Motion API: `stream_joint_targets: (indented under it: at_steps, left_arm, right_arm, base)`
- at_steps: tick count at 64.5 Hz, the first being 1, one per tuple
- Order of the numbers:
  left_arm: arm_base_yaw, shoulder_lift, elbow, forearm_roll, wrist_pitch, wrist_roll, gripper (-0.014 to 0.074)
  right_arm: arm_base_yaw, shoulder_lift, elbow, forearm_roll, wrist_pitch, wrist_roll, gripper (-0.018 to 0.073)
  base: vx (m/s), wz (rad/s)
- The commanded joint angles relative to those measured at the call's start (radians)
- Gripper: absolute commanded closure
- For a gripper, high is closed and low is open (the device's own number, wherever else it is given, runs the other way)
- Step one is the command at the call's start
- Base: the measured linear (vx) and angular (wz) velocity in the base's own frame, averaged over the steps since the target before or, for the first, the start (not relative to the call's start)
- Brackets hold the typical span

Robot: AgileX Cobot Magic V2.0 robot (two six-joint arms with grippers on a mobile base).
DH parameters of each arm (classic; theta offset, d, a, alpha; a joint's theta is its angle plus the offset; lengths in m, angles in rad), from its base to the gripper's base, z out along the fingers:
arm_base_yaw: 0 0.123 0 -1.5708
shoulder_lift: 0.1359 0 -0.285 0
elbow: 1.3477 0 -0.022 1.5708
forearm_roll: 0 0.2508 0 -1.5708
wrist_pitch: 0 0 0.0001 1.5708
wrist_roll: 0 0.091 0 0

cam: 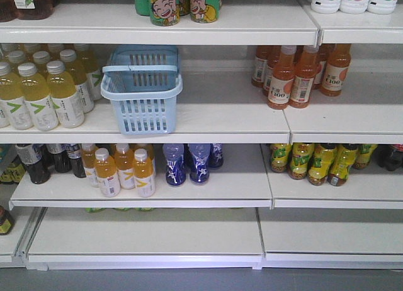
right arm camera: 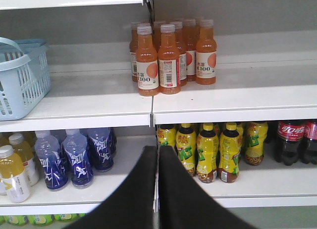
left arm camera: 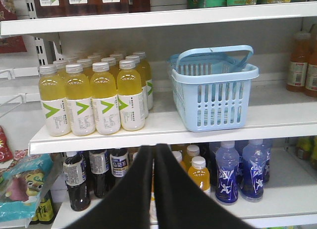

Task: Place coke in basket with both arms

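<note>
1. Basket point(cam: 148, 111) is sitting on the middle shelf point(cam: 227, 114), left bottle cluster point(cam: 44, 92) just beside it, right bottle cluster point(cam: 299, 74) well apart.
2. Coke bottles point(right arm camera: 292, 140) are standing 1 shelf lower, at far right.

You'll find the light-blue basket point(cam: 143, 105) upright on the middle shelf point(cam: 220, 121), sides slotted, strap handles raised above its rim. The coke point(right arm camera: 290, 140), red-labelled with a dark lower body, stands upright on the lower shelf point(right arm camera: 277, 185), far right.
</note>
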Motion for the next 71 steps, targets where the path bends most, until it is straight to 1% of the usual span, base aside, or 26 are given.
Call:
stream_joint_targets:
  at_steps: [1, 71]
  left_arm:
    - [-0.007, -0.019, 0.0, -0.01, -0.069, -0.008, 0.0603]
    - [-0.007, -0.019, 0.0, -0.01, -0.069, -0.008, 0.0603]
  right_arm:
    - [-0.006, -0.018, 0.011, -0.01, -0.071, -0.007, 0.0564]
    - [-0.006, -0.018, 0.011, -0.01, -0.071, -0.007, 0.0564]
  base:
    - [0.08, 0.0]
    - [0.05, -0.01]
